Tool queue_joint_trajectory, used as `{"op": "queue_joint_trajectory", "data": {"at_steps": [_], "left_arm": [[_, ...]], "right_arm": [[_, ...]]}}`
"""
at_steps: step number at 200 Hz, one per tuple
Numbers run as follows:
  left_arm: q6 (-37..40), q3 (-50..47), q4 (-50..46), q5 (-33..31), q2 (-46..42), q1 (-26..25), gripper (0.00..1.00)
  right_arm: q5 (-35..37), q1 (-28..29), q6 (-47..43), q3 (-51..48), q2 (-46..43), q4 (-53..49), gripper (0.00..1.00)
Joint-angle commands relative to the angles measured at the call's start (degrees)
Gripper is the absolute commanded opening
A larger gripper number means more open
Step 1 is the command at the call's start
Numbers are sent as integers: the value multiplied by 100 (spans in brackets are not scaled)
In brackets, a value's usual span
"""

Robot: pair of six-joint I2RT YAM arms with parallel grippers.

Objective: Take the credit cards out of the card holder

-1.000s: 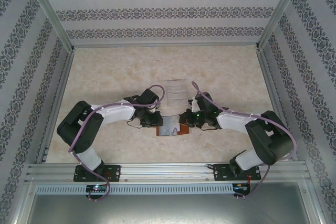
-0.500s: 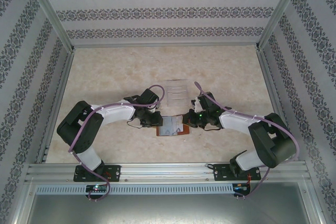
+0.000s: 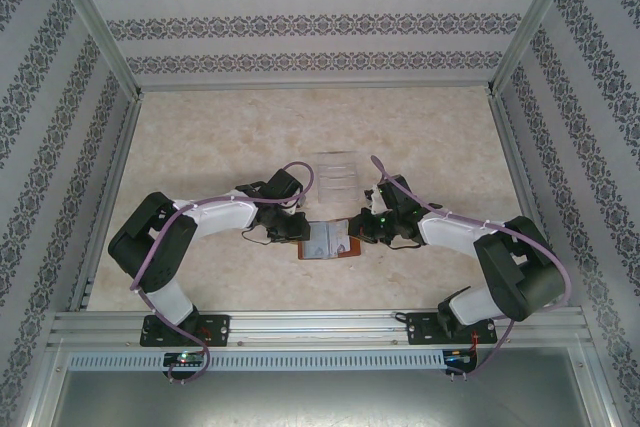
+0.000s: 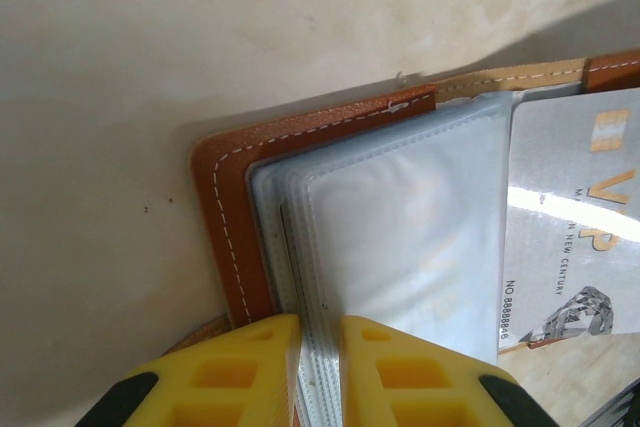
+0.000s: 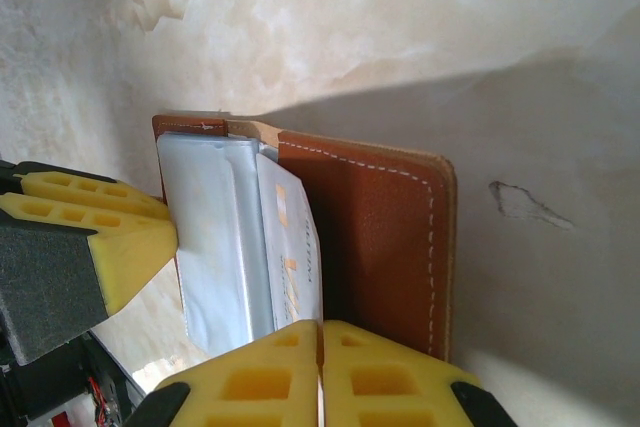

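Observation:
The reddish-brown card holder (image 3: pixel 347 245) lies open on the table between both grippers. In the left wrist view my left gripper (image 4: pixel 320 322) is shut on the stack of grey-blue sleeves (image 4: pixel 400 217), beside the stitched leather cover (image 4: pixel 225 217). A silvery credit card (image 4: pixel 570 227) with gold lettering sticks out to the right of the sleeves. In the right wrist view my right gripper (image 5: pixel 321 325) is shut on the edge of that pale credit card (image 5: pixel 292 247), which stands partly out of the sleeves (image 5: pixel 215 237) over the brown flap (image 5: pixel 385 237). Seen from above, the left gripper (image 3: pixel 297 233) and right gripper (image 3: pixel 358 229) flank the holder.
A clear acrylic tiered stand (image 3: pixel 335 173) stands just behind the holder, between the two wrists. The left gripper's yellow fingers (image 5: pixel 120 237) show at the left of the right wrist view. Patterned walls enclose the marbled table (image 3: pixel 200 137).
The right gripper shifted slightly to the right a second ago, with the card's edge in it. In the last half second nothing visibly moved. The left arm stayed still.

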Motion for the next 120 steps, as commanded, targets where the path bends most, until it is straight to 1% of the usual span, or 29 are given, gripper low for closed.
{"op": "queue_joint_trajectory", "data": {"at_steps": [1,27,44,120], "left_arm": [[87,-206,-710,-337,228,-38,19],[87,-212,-691,-327,255,-31,19],[94,-211,-681,-310,270,-37,19],[122,-186,-692,-303,290,-36,19]], "right_arm": [[11,-22,-32,29,-75,-81,12],[-95,41,25,61,-54,-15,19],[-106,90,69,71,-33,13,20],[-71,309,167,193,55,44,21]]}}
